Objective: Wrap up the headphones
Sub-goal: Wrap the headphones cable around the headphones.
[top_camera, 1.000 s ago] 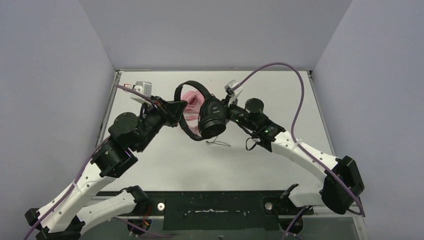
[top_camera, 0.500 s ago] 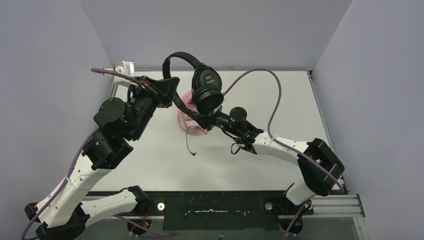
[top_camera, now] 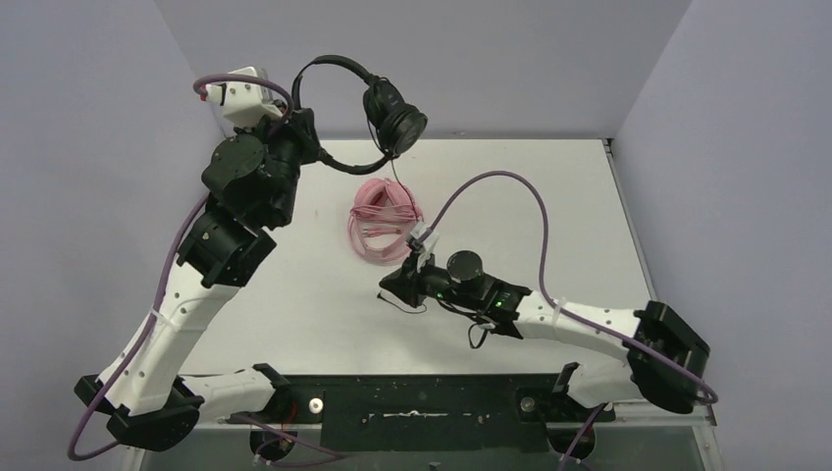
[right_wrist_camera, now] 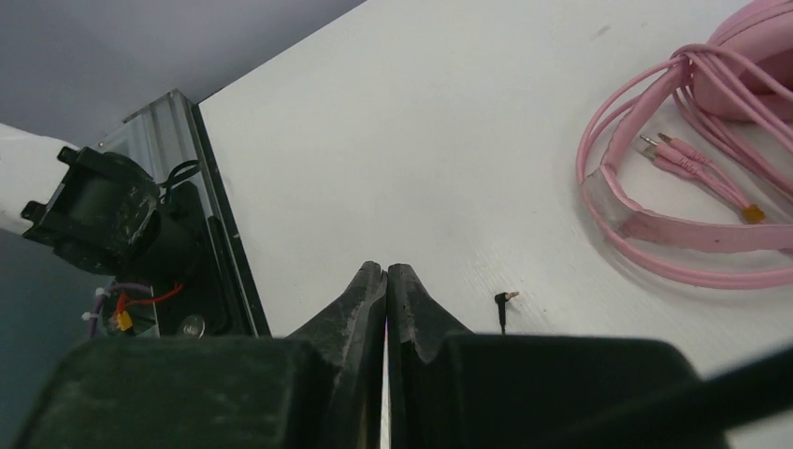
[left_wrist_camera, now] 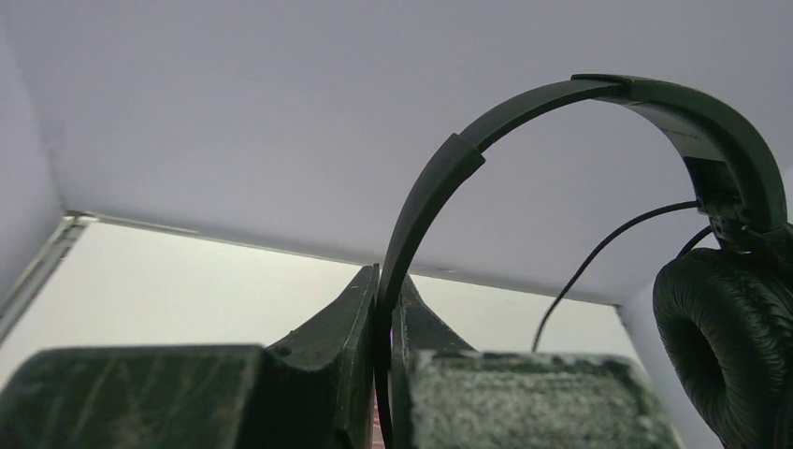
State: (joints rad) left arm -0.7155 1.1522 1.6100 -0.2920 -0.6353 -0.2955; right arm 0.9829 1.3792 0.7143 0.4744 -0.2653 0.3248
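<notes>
- From above: grips the black headphones [top_camera: 395,113] by the headband with the left claw [top_camera: 306,137], clenched, high toward 11 o'clock and clear of the table [top_camera: 549,196].
- Leaves the thin black cable [top_camera: 396,182] dangling toward 6 o'clock, not wound; wrapping of this pair judged barely started.
- Shows the pink headphones [top_camera: 383,221] lying near the table's middle, cord gathered in loops on them; judged likely done already.
- Sets the right claw [top_camera: 390,287] low, at 6 o'clock of the pink pair, near the black cord's far end.
- Left wrist: confirms the left claw [left_wrist_camera: 383,281] pinched on the headband [left_wrist_camera: 561,103], with an ear pad [left_wrist_camera: 720,346] at 3 o'clock and cord running off it.
- Right wrist: finds the right claw [right_wrist_camera: 386,271] pressed together; cannot tell whether any cord is caught between.
- Places the black plug [right_wrist_camera: 506,298] on the table just at 3 o'clock of the tips, and the pink cable [right_wrist_camera: 608,159] at 2 o'clock.
- No brand, label or writing legible in any view.
</notes>
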